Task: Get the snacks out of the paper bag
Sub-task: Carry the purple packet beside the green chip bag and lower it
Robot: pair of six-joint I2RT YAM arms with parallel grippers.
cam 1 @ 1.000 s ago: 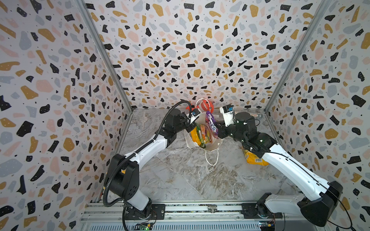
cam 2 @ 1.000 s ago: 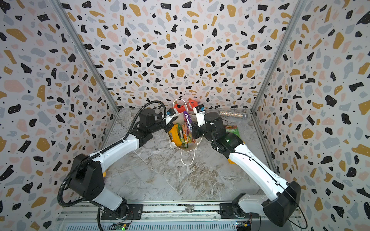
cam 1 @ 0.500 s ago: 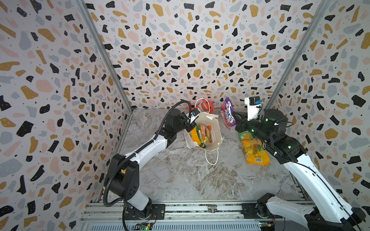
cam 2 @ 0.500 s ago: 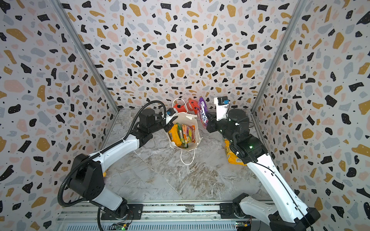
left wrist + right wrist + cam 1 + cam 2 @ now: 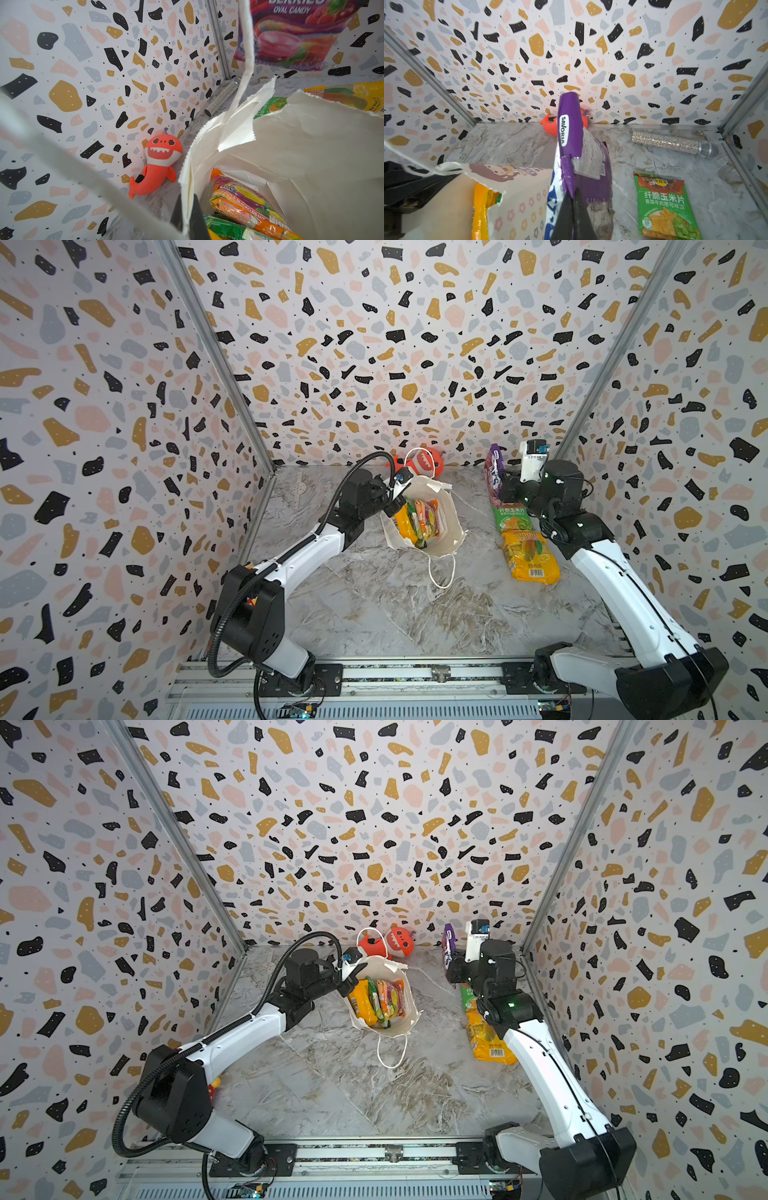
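The white paper bag stands open toward the far middle of the marble desk, one cord handle trailing on the near side. The left jaws are pinched shut on the bag's left rim. Inside it, in both top views, several snack packets stand on edge: an orange-yellow one, a green one and an orange one.

The right jaws are clamped on the purple candy packet, which hangs upright in the air to the right of the bag. Below it on the right of the desk lies a green chip packet, with an orange-yellow packet just on its near side. A red-orange shark plush sits against the far wall, and a glittery silver microphone lies in the far right corner.
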